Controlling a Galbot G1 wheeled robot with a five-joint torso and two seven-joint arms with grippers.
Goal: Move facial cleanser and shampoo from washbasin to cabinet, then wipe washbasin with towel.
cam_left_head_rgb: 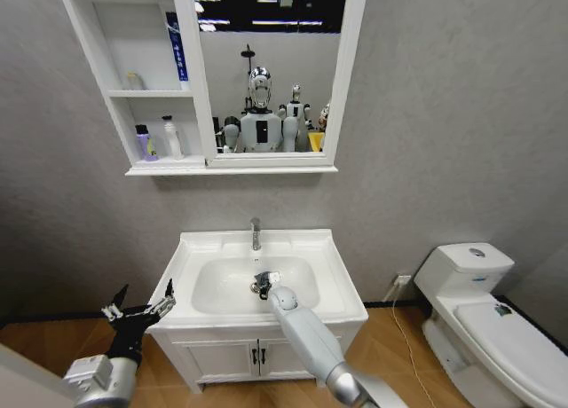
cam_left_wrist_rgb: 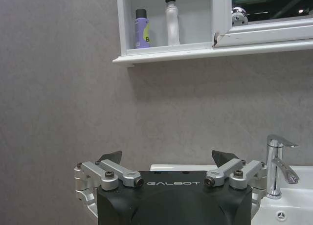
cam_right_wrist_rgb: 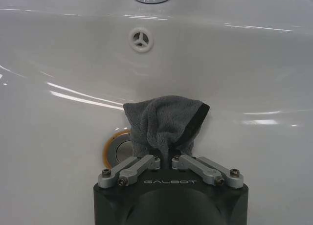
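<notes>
Currently right gripper [cam_right_wrist_rgb: 168,159] pinches the towel [cam_right_wrist_rgb: 164,124] beside the washbasin [cam_right_wrist_rgb: 244,63] drain [cam_right_wrist_rgb: 117,149]; left gripper [cam_left_head_rgb: 142,309] idles wide outside the washbasin.

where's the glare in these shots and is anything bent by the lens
Right wrist view: bright streaks of glare cross the washbasin bowl around the towel. Head view: the cabinet frame leans and bows, wide-angle distortion. Left wrist view: even light, soft shadow under the shelf.
</notes>
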